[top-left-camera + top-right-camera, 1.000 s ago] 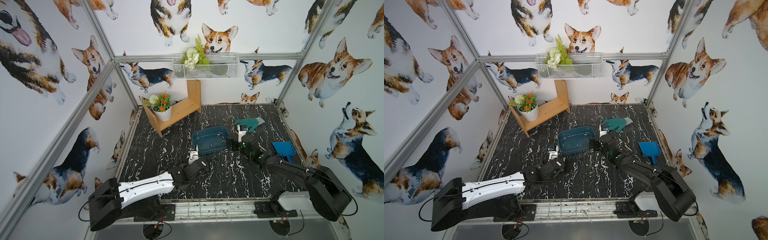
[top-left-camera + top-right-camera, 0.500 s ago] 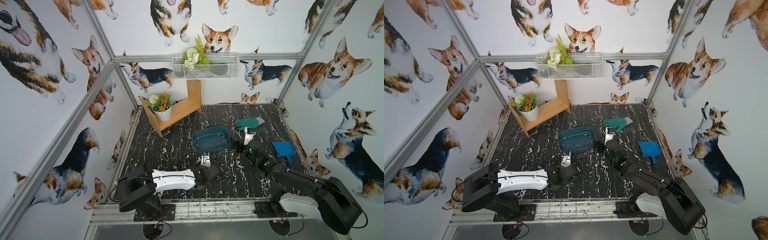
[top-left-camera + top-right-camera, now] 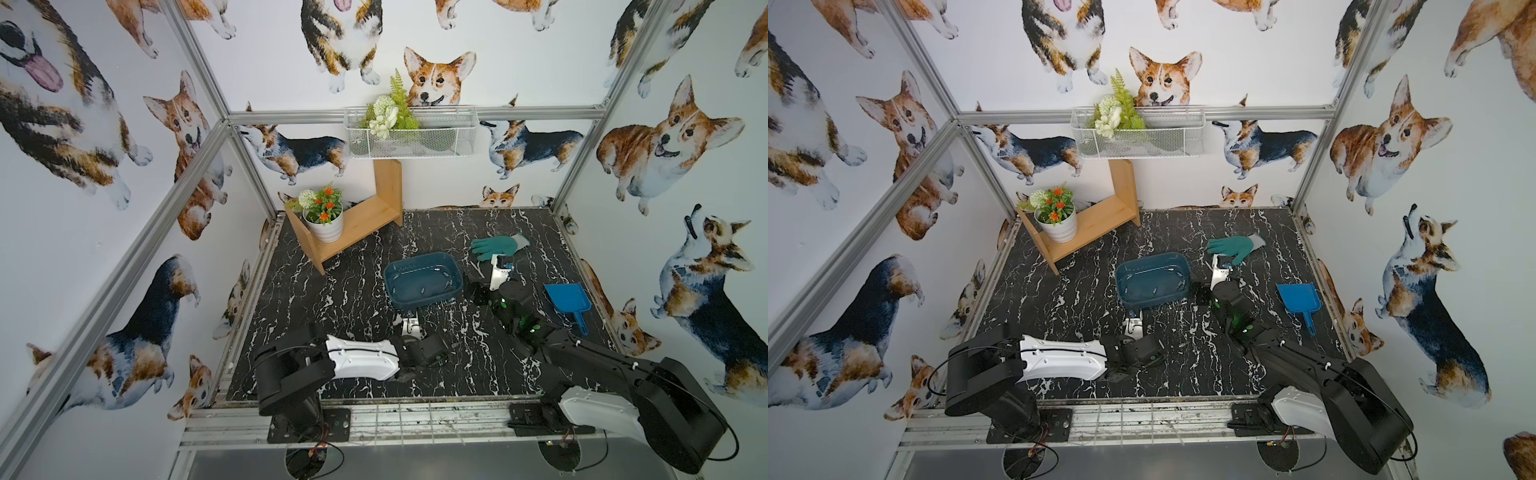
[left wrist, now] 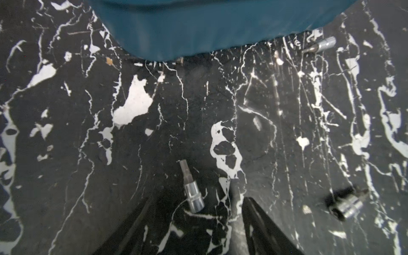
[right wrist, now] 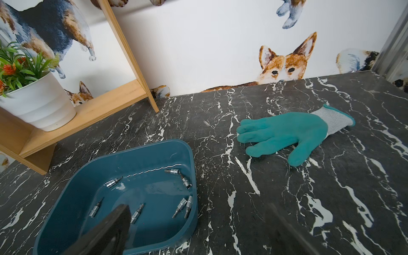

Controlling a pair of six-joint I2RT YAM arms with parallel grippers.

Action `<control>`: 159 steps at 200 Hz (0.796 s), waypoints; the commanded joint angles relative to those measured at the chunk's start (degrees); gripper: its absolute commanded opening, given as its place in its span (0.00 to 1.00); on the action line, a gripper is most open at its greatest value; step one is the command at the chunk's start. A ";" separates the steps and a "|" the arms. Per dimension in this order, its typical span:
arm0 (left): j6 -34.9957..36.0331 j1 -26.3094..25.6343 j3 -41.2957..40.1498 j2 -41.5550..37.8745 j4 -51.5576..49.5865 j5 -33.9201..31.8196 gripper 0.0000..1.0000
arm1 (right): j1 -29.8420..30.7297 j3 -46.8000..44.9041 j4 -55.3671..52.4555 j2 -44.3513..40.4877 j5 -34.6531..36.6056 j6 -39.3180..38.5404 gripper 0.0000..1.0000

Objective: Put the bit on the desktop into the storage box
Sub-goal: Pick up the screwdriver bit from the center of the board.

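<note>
The bit (image 4: 191, 189) lies flat on the table (image 4: 66, 176), a short chrome socket base with a banded collar and a thinner dull shank. The shank points toward the near wall of the storage box (image 4: 198, 28). A broad strip of bare marble separates the two.

The left pincer (image 4: 198, 197) is low over the bit, its fingers (image 4: 260, 220) spread on either side of the socket end and touching nothing. Two more bits are on the table off to one side. One (image 4: 320, 46) is close to the box's corner, and a darker one (image 4: 346, 205) is farther out.

The box (image 3: 424, 302) stands mid-table with open surface all round. Seven bits (image 5: 136, 213) are scattered on its floor.

The right pincer (image 5: 197, 206) is spread wide and empty. It hangs by the box's rim (image 5: 185, 154) on the side nearest the green glove (image 5: 287, 132). A blue dustpan (image 3: 567, 297) sits near the right edge of the table, and a wooden shelf (image 3: 365, 220) stands at the far left corner.
</note>
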 commanded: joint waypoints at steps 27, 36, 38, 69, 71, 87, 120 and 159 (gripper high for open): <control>0.23 1.22 -1.43 0.35 2.90 1.63 0.54 | 0.09 -0.29 2.15 -0.38 0.61 -0.14 1.00; 0.48 1.22 -1.35 0.27 2.86 1.63 0.52 | 0.09 -0.30 2.16 -0.31 0.46 -0.13 1.00; 0.49 1.22 -1.34 1.26 2.86 1.63 0.52 | 0.09 -0.29 2.17 -0.28 0.52 -0.13 1.00; 0.74 1.30 -0.77 2.64 2.18 1.63 0.44 | 0.09 -0.29 2.05 -0.48 0.53 -0.13 1.00; 0.73 1.30 -0.74 2.73 2.08 1.58 0.43 | 0.09 -0.29 2.05 -0.50 0.49 -0.11 1.00; 0.75 1.30 -0.31 2.95 0.89 1.20 0.39 | 0.10 -0.38 2.17 -0.57 0.61 -0.13 1.00; -0.04 1.30 0.75 3.34 -2.01 0.64 0.30 | 0.09 -0.47 2.14 -0.57 0.63 -0.13 1.00; -0.11 1.30 0.89 3.84 -2.47 1.27 0.23 | 0.10 -0.56 2.05 -0.57 0.71 -0.22 1.00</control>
